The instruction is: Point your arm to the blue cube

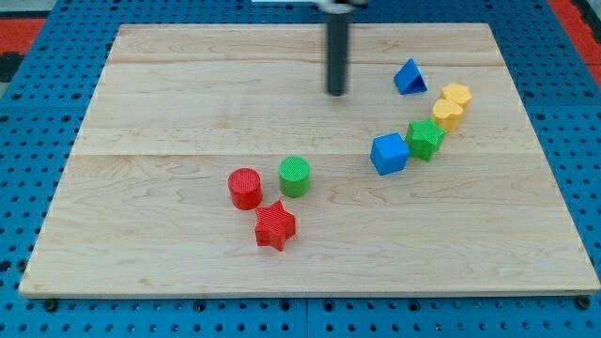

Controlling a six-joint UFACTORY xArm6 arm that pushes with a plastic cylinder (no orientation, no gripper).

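The blue cube lies right of the board's middle, touching a green star on its right. My tip is the lower end of a dark rod coming down from the view's top. It stands above and to the left of the blue cube, well apart from it and touching no block.
A blue triangle lies at the upper right. Two yellow blocks sit just above the green star. A green cylinder, a red cylinder and a red star cluster at lower centre. The wooden board rests on a blue pegboard.
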